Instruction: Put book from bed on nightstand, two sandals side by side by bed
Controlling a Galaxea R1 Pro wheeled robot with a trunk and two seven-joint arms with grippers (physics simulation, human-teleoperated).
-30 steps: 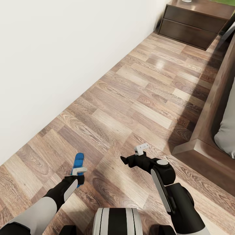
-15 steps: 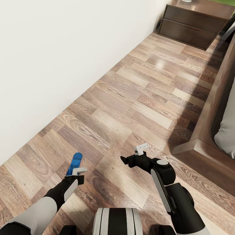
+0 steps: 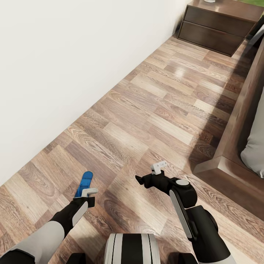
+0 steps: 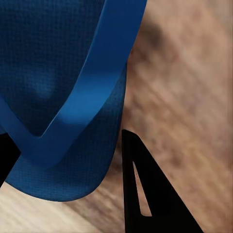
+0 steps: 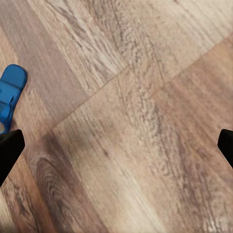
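Since one second ago, the blue sandal (image 3: 84, 182) tilted: it stood more upright over your left gripper (image 3: 87, 193) then, and in the last half second it did not change. Nothing else moved, and the camera stayed as it was.

Nearest to you, at about 7 o'clock in the head view, your left gripper held the sandal by its near end, and the heel pointed away toward 12 o'clock over the wood-plank floor (image 3: 154, 110). In the left wrist view the sandal's sole and strap (image 4: 77, 97) lay between the two dark fingers (image 4: 145, 194), so the gripper was closed on it.

Your right gripper (image 3: 148, 175) was at about 5 o'clock, empty, with its fingers spread wide over bare floor. In the right wrist view the two fingertips (image 5: 9, 150) stood at opposite edges, and the sandal's tip (image 5: 10, 90) showed beside one of them.

Farther, at 3 o'clock, you had the corner of the bed (image 3: 234, 139), with its dark frame and pale mattress. Farthest, at 1 o'clock against the white wall (image 3: 73, 66), stood the nightstand (image 3: 216, 31) with two drawers.
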